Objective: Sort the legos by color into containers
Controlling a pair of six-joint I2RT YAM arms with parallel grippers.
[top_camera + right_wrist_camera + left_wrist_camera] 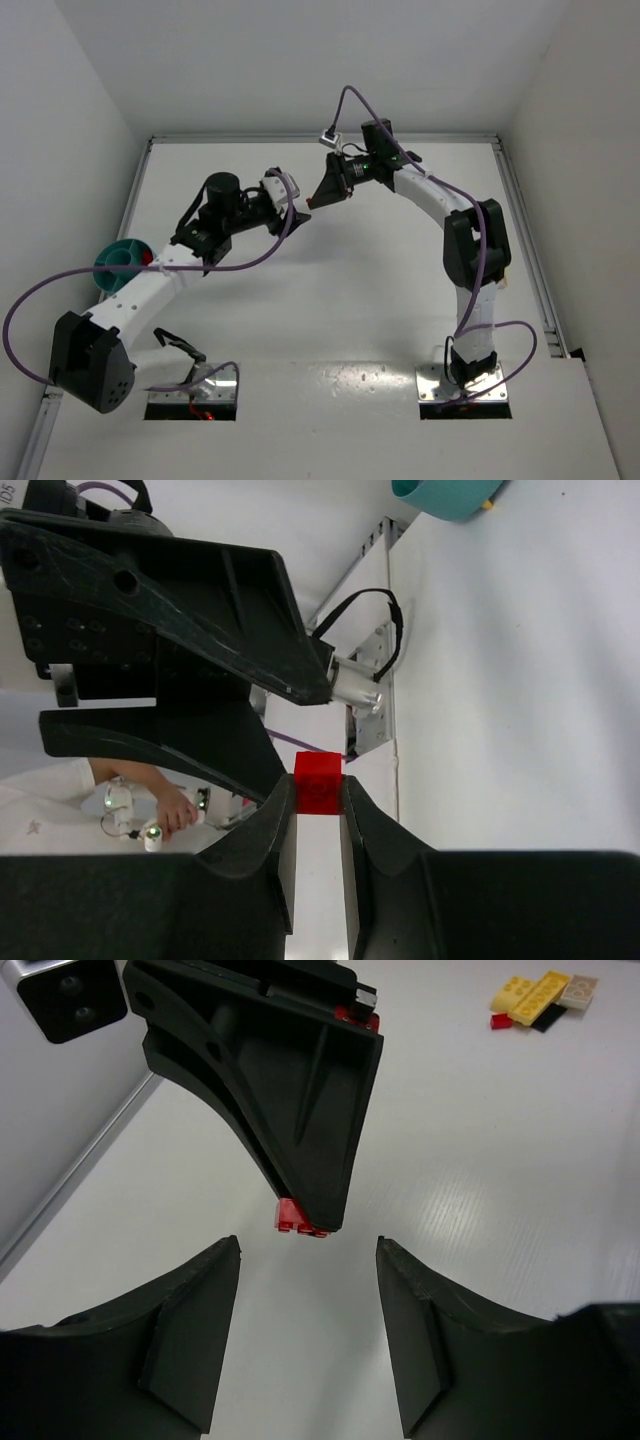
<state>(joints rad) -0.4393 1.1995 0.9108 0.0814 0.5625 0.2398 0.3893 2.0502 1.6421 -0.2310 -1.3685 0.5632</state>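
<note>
The right gripper [318,815] clenches a red lego [318,780] in mid-air before the released left gripper [308,1252], while other legos [540,1000] lie unsorted on the tabletop [500,1210], well apart from the bowl [110,252].

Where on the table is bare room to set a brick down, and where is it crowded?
Bare: the table between left arm and right arm. Crowded: far middle, where left pincer and right pincer meet at the red lego; also the left edge by the teal bowl.
</note>
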